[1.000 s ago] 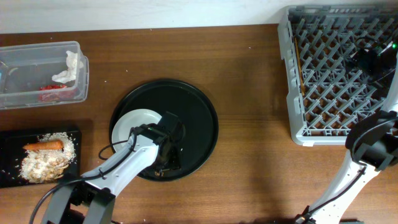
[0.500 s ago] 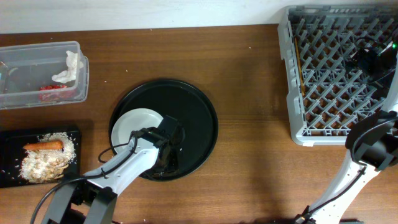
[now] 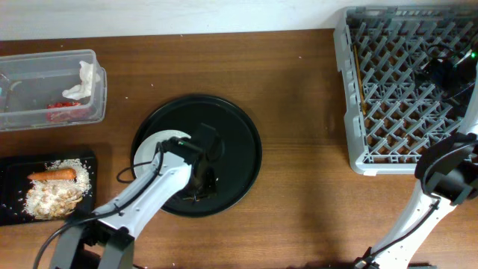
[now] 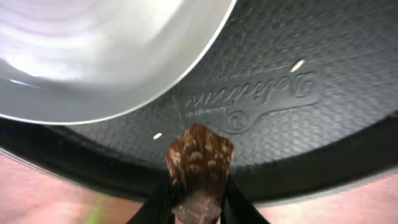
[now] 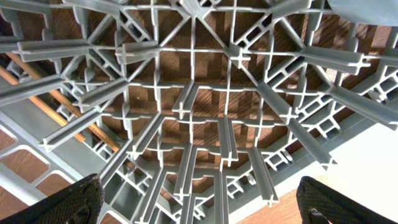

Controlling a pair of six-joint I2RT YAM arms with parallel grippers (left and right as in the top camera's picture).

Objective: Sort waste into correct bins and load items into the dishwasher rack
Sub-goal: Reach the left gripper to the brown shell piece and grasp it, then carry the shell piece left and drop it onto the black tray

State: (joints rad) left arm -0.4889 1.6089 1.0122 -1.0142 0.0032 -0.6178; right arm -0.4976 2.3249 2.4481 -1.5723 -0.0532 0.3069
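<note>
Brown wood is the desk (image 3: 299, 172) under everything. On its right end sits the grey dishwasher rack (image 3: 388, 90), the biggest thing here. My right gripper (image 5: 205, 205) hangs over its pegs with the fingers spread wide and nothing between them. Two thin wooden chopsticks lie low among the pegs.

Near the desk's middle is the round black tray (image 3: 231, 127). At the far left stands the clear plastic tub (image 3: 30, 90), and just in front of it lies the shallow black tray (image 3: 11, 187).

The round white plate (image 3: 148, 153) rests on the left part of the round tray, partly under my left arm.

In the shallow tray lie the rice and beige scraps (image 3: 51, 197), with the orange carrot (image 3: 52, 175) along their far edge. The tub holds the crumpled white tissue (image 3: 86, 78) and beside it the red wrapper (image 3: 63, 108).

My left gripper (image 4: 199, 208) is narrow, pinching the small dark scrap (image 4: 199, 158) between its fingers. The scrap is over the round tray's embossed floor, close to the near rim and just beside the plate's edge. I cannot tell whether it touches the tray.
</note>
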